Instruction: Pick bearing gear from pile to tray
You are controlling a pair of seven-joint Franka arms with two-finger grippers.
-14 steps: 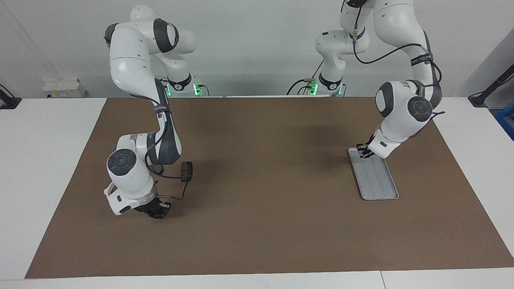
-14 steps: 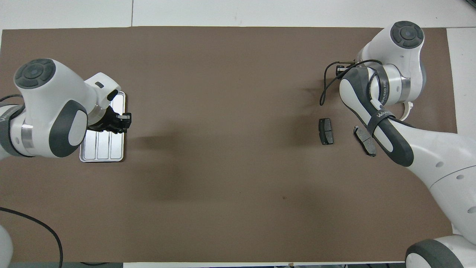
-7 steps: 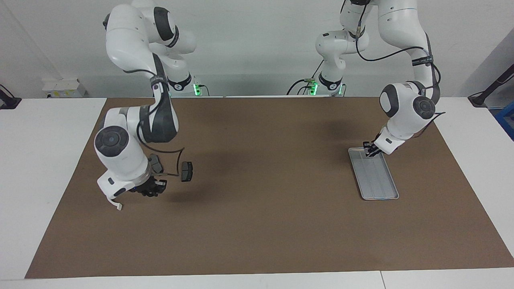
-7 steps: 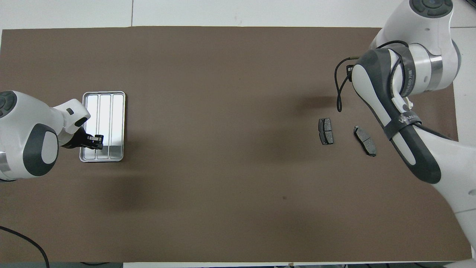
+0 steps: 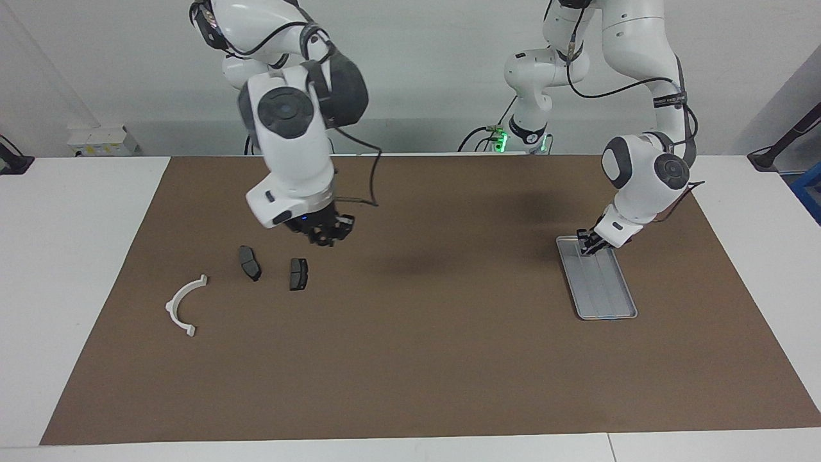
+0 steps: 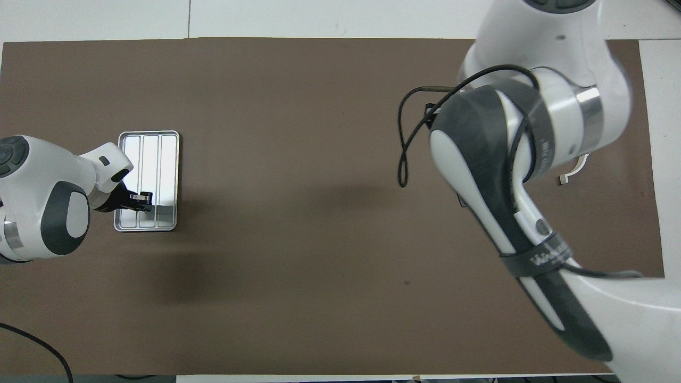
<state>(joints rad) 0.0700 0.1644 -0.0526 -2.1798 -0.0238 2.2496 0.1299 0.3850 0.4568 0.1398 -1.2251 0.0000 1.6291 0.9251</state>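
The pile lies toward the right arm's end of the table: a white arc bracket (image 5: 183, 305) (image 6: 573, 171) and two dark brake pads (image 5: 249, 263) (image 5: 298, 274). The bearing gear is out of view. My right gripper (image 5: 326, 235) hangs raised over the mat beside the pads, and the overhead view hides it under its own arm. The silver tray (image 5: 606, 292) (image 6: 159, 151) sits toward the left arm's end. My left gripper (image 5: 587, 247) (image 6: 143, 199) is partly open and low over the tray's end nearer the robots, with nothing visible in it.
A brown mat (image 5: 417, 359) covers most of the white table (image 5: 70, 256). A black cable loop (image 5: 371, 183) (image 6: 404, 159) dangles from the right arm's wrist. In the overhead view the right arm covers both brake pads.
The right arm has lifted off the pile and swung up toward the table's middle, uncovering the bracket and pads in the facing view but covering the pads in the overhead view. The left gripper has drawn back along the tray toward the robots, then barely moved.
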